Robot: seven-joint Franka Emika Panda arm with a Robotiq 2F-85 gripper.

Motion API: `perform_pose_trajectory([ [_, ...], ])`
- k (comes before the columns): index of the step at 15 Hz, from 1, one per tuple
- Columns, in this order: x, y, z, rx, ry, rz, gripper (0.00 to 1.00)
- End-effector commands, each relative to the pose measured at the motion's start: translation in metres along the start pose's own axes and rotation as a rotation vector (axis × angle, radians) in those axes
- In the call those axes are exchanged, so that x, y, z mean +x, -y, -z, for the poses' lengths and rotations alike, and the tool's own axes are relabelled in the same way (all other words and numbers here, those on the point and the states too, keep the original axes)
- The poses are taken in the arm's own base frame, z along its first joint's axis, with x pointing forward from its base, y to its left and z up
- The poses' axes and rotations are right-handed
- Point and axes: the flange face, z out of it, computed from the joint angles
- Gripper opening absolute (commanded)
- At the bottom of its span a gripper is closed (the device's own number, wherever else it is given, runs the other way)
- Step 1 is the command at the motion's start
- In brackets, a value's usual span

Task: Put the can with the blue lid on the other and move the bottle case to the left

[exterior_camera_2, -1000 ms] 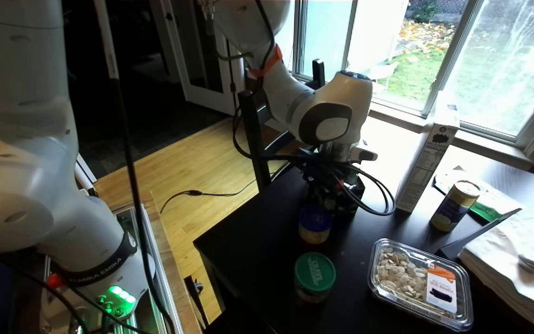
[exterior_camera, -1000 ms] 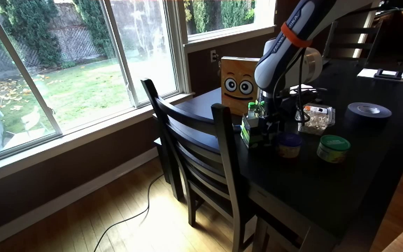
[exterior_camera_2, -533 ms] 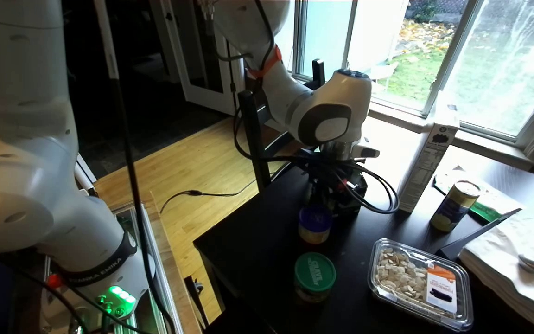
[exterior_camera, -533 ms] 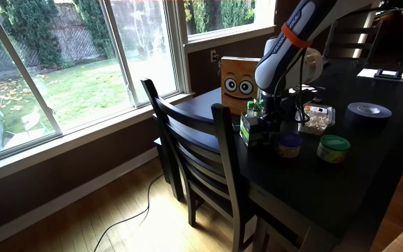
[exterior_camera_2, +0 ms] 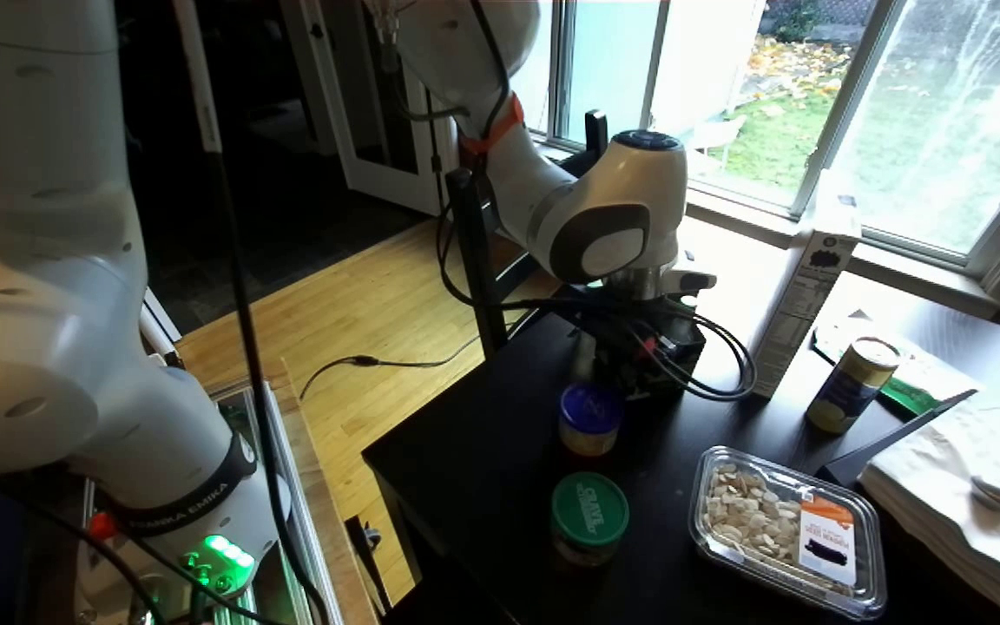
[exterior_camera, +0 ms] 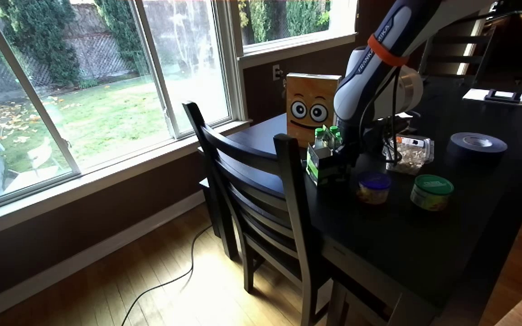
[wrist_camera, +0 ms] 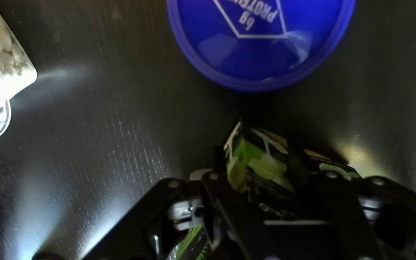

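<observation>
Since the bottle case (exterior_camera: pixel 322 170) has just slid leftward in an exterior view, I judge its move to be under way, though which left the task means I can't be sure. Next comes my gripper (wrist_camera: pixel 272 191), down at its right side; the wrist view shows it's pinching the case. Further right, the can with the blue lid (exterior_camera: pixel 374 189) stands upright, just beside the case but apart. Furthest right stands the green-lidded can (exterior_camera: pixel 432 194), its top bare, so stacking remains; the widened gap should ease my reach.
</observation>
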Motion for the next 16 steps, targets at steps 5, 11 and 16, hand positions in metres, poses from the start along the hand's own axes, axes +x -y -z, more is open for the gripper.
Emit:
perform_pose_trajectory([
  [5,0.014,-0.006,0.012,-0.016,-0.166,0.0,0.55],
  [11,0.027,-0.011,0.006,-0.011,-0.25,0.008,0.42],
  [16,0.035,-0.018,0.003,-0.005,-0.328,0.015,0.41],
])
